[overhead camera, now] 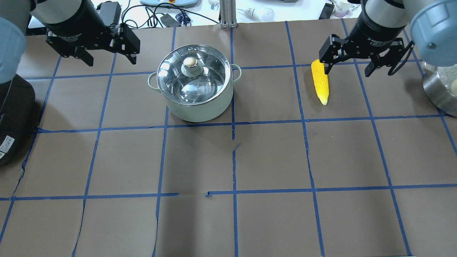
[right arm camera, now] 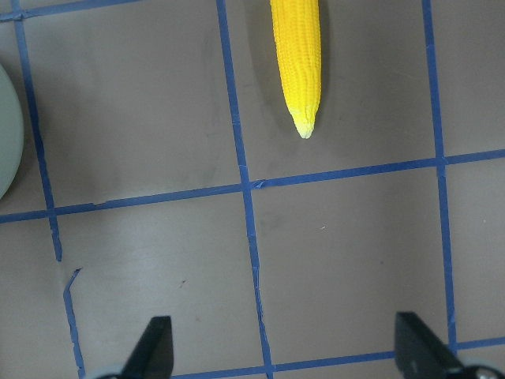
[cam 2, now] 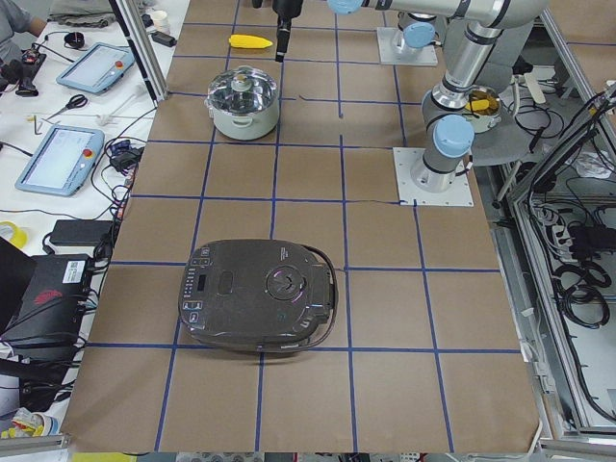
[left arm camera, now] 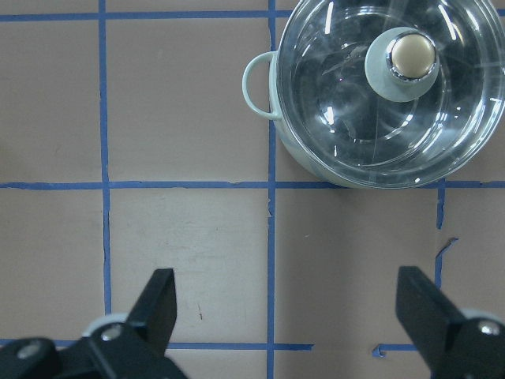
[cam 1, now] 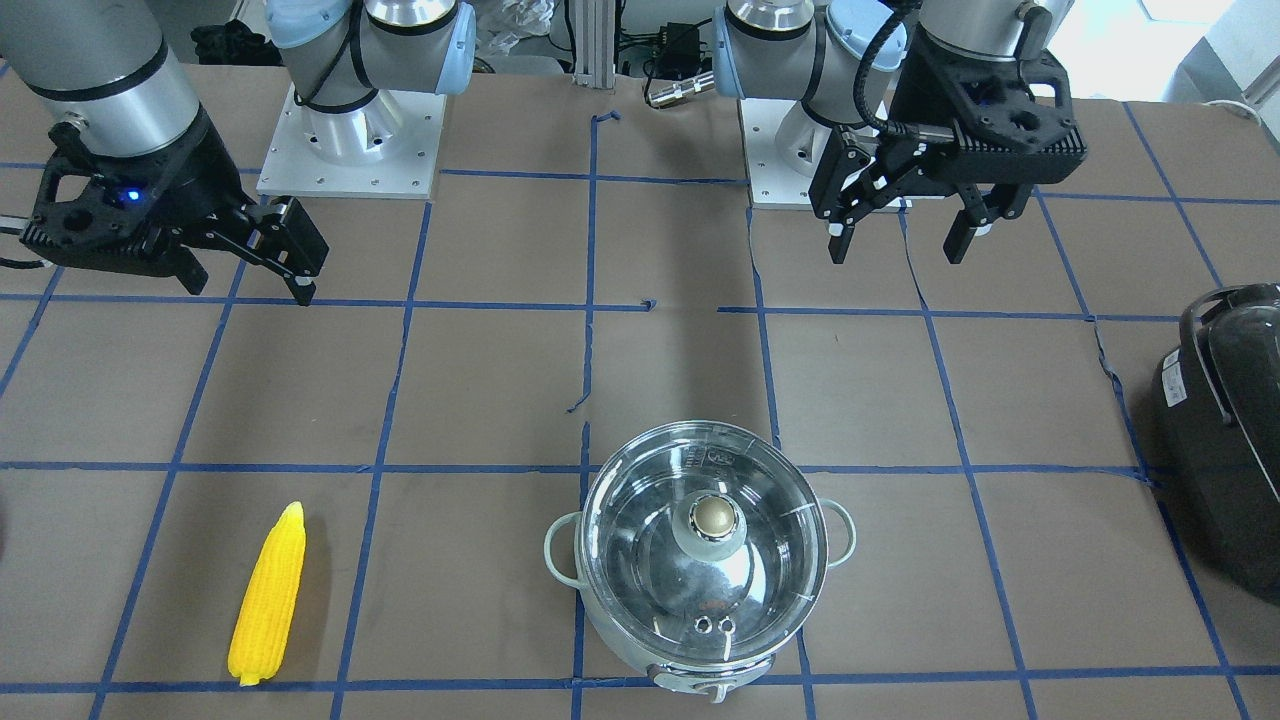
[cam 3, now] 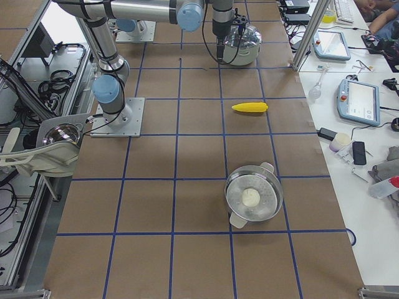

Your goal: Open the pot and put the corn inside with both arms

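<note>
The mint-green pot [overhead camera: 200, 105] stands on the table with its glass lid [overhead camera: 194, 76] shut; it also shows in the front view [cam 1: 700, 655] and the left wrist view [left arm camera: 308, 154]. The yellow corn [overhead camera: 320, 82] lies flat to the pot's right, seen too in the front view [cam 1: 268, 595] and the right wrist view [right arm camera: 297, 63]. My left gripper [overhead camera: 111, 60] hangs open and empty above the table left of the pot, and also shows in the front view [cam 1: 900, 245]. My right gripper [overhead camera: 346, 70] hangs open and empty above the table just beside the corn, seen too in the front view [cam 1: 250, 285].
A black rounded appliance [overhead camera: 14, 121] sits at the table's left end, also in the left side view [cam 2: 260, 308]. A lidless steel pot [cam 3: 234, 193] with a pale round thing in it stands at the right end. Blue tape lines grid the brown table.
</note>
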